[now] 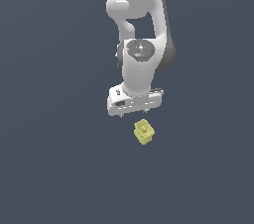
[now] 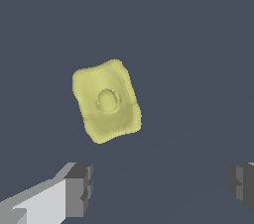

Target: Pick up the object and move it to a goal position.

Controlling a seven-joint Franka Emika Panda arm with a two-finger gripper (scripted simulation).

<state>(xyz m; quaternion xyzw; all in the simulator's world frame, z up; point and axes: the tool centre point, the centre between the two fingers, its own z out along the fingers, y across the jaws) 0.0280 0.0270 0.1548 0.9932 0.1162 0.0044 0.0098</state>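
One arm is all that works here, white and bent over a dark grey surface point(image 1: 49, 168) that carries a single thing. From where I stand, reading the exterior view from its left, the bare surface comes first, then the claw point(image 1: 143, 112) hanging from the wrist in the middle, pointing straight down, and just below and slightly towards the view's right of it the object point(image 1: 144, 132), a small pale-yellow block lying with its raised knob turned upward. The downward pose looks chosen for a top grasp, I judge, since the knob face is open to it from above. In the wrist view the two dark fingertips point(image 2: 79, 188) stand far apart, so the claw is spread wide and holds nothing; the block sits clear of them, ahead of the gap and nearer one finger than the other, not yet between them. No goal marker shows anywhere.
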